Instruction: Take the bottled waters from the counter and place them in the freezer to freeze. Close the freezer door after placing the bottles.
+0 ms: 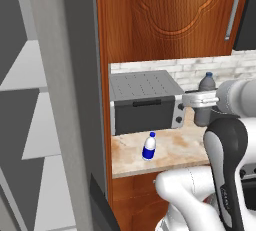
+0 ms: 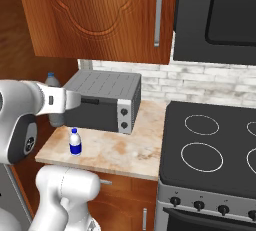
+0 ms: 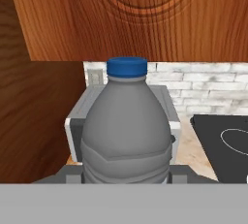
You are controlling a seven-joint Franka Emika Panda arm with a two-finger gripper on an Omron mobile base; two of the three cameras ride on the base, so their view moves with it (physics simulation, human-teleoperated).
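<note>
Reddish-brown cabinets and a pale brick backsplash are seen enclosing a narrow stretch of tan marbled surface (image 2: 125,150).

Nearest, in the hand view, the grey bottle (image 3: 127,126) with its blue cap is seen filling the frame, upright, its lower body seated between the jaws. The gripper (image 1: 202,106) is judged clamped on this bottle; the fingertips themselves show on either side of it. In the left base view the bottle is held up at the level of the toaster oven (image 1: 145,102), to that oven's right, and appears lifted clear of the surface, the base in view below the gripper.

Farther on, the small blue-labelled bottle (image 1: 149,146) is left standing upright near the front edge, just ahead of the oven, well apart from the gripper.

At far left the freezer (image 1: 35,125) is seen with pale shelves exposed; the freezer door (image 1: 67,105) stands open.

Handling, as judged: rigid plastic, moderately heavy if filled, smooth and round, so liable to slip or swing. Hold is best taken on the straight lower body, below the shoulder, not at the neck.
</note>
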